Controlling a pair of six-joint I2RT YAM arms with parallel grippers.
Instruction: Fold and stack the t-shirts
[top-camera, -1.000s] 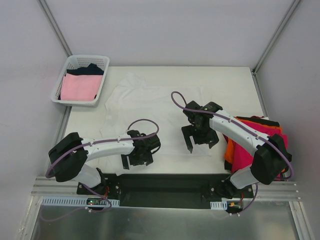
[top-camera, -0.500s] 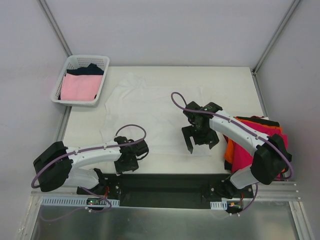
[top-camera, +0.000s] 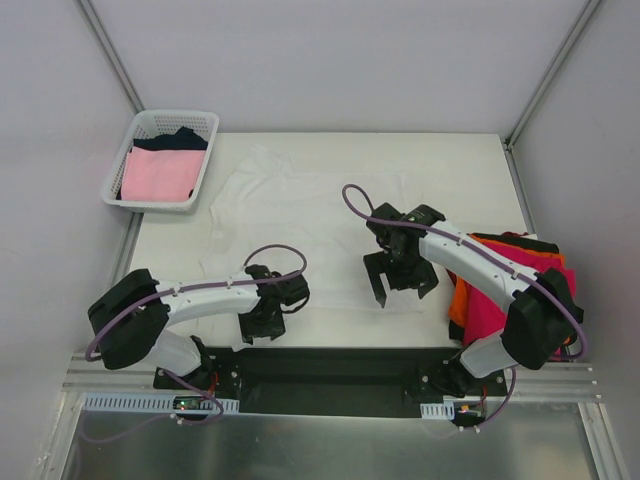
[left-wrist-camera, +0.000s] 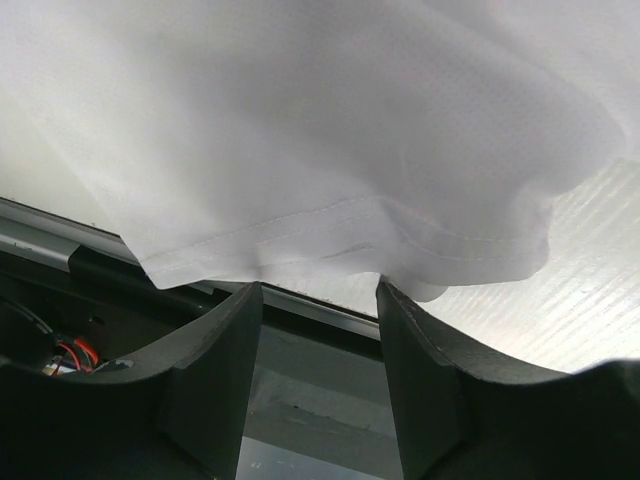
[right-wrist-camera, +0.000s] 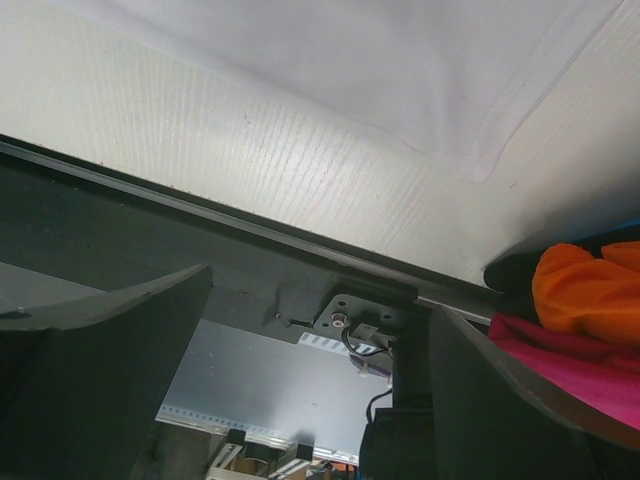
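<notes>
The white t-shirt (left-wrist-camera: 330, 130) was spread flat, its hem just ahead of the left gripper (left-wrist-camera: 318, 292), whose jaws were half-spread with nothing pinched. The right gripper (right-wrist-camera: 318, 300) was held wide, the shirt's corner just ahead of it. The limp, light cloth was judged best pinched at the hem.

**Cloth, plastic and metal: how the surfaces look**

The white t-shirt (left-wrist-camera: 330, 130) is thin matt cloth, softly creased, with a stitched hem. The desk (right-wrist-camera: 230, 140) under it has a white, matt, finely ribbed top. The left end effector (left-wrist-camera: 320, 300) has fingers (left-wrist-camera: 210, 380) of smooth matt black plastic, and the right end effector (right-wrist-camera: 320, 290) looks the same. The basket (top-camera: 112, 180) is white plastic lattice. The pale pink t-shirt (top-camera: 158, 172), orange t-shirt (right-wrist-camera: 590, 285) and magenta t-shirt (right-wrist-camera: 570, 345) are soft, matt cloth. The metal sheet (top-camera: 330, 445) has a dull brushed sheen.
</notes>
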